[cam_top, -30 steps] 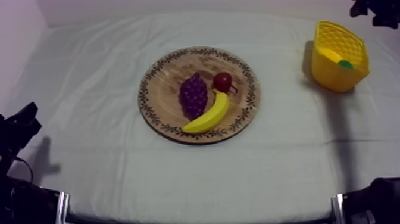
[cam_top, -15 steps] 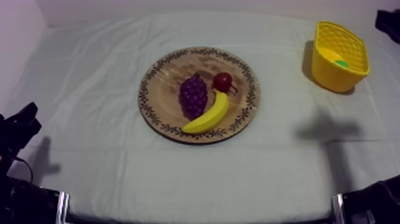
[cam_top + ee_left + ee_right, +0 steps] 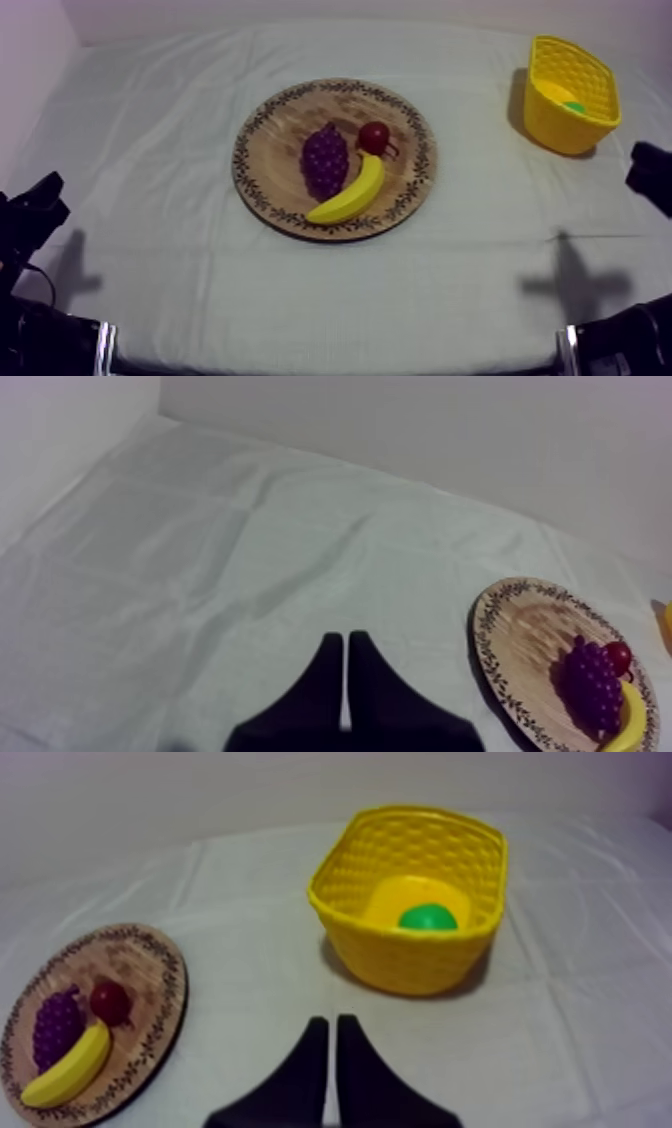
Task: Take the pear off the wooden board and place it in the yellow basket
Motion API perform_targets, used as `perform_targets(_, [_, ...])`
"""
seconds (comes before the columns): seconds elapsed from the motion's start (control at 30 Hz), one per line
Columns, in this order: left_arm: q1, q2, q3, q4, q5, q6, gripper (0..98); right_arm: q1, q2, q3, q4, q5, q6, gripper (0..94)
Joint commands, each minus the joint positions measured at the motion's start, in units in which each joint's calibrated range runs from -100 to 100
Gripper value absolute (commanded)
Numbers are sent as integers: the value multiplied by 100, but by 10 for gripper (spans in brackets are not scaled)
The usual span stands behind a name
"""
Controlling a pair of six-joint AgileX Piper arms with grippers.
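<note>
The pear (image 3: 405,900) is lying inside the yellow basket (image 3: 420,967), which is standing at the far right corner of the table (image 3: 150,100). The wooden board (image 3: 275,140) is carrying the grapes (image 3: 325,160), banana (image 3: 350,195) and small red fruit (image 3: 374,137). The left gripper (image 3: 345,638) and right gripper (image 3: 332,1020) are each holding their fingers together in a narrow wedge, gripping nothing.

L hand (image 3: 345,638), R hand (image 3: 333,1020) — both closed to narrow wedge, empty

Top slants down; both wrists low — sharing board (image 3: 278,140).
</note>
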Motion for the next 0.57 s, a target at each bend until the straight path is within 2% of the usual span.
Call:
perform_targets(0.0, [1,0,5,0,-1,0,1,46,-429,573,21,15,-2,3])
perform_targets(0.1, [1,0,5,0,-1,1,1,143,-803,946,-6,24,71,3])
perform_targets(0.23, [1,0,5,0,-1,0,1,294,-1045,1139,-186,134,195,3])
perform_targets(0.43, [1,0,5,0,-1,-2,1,466,-1113,1191,-590,192,499,3])
perform_targets(0.53, [1,0,5,0,-1,-3,1,517,-1124,1247,-703,10,697,3])
